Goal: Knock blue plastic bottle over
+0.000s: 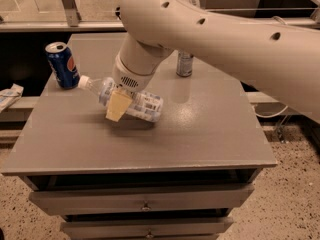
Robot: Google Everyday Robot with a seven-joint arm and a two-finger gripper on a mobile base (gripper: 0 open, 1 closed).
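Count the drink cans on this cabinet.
2. Dark blue soda can, back left; slim silver can, back centre, partly behind the arm, which may hide others. The gripper is at the blue plastic bottle.

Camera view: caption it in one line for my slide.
Gripper releases the blue plastic bottle, tipped nearly flat on the grey table, cap toward the Pepsi can.
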